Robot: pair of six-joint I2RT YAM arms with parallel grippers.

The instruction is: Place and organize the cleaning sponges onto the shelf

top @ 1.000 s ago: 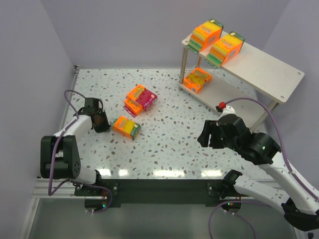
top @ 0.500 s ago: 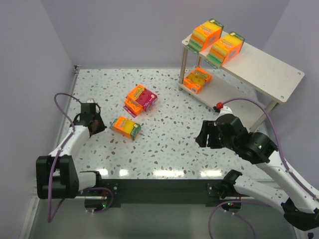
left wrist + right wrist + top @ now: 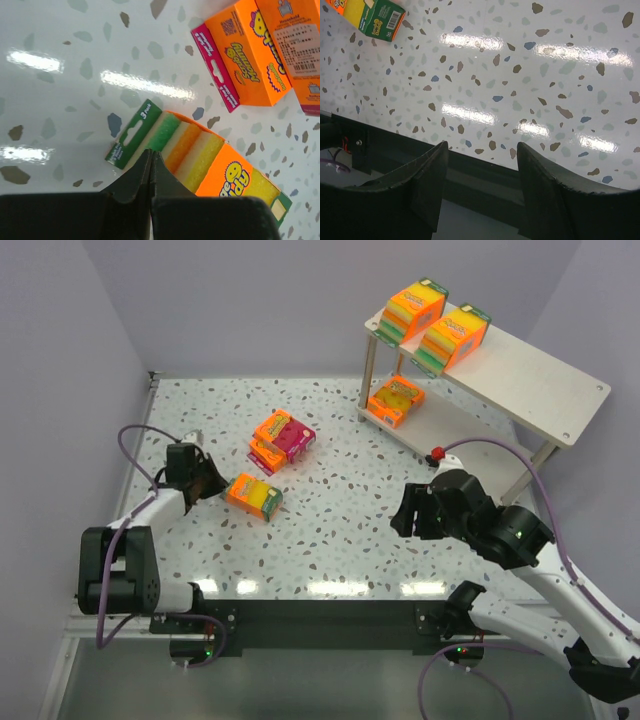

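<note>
Top view, done: three of the cleaning sponges sit on the shelf, with two thick packs side by side at the left end of the upper board and one pack on the lower board
Top view, left: you have a lone thick pack on the table and a cluster of flat packs just beyond it; how many are stacked there is hard to tell
Top view, lone pack axis: its long axis runs from upper left to lower right, with the near end toward the left gripper
Top view, right gripper: it hovers over bare table, well apart from every pack

Left wrist view, claw: the left gripper's fingers are pressed together and hold nothing
Left wrist view, pack: the green header card lies just past the tips, the layered side faces the gripper, and the length leads away to the lower right
Left wrist view, judgement: you would need to spread the fingers before any grasp

Right wrist view, claw: the fingers stand wide apart and hold nothing
Right wrist view, pack: only a green corner shows at the top left, far from the fingers
</note>
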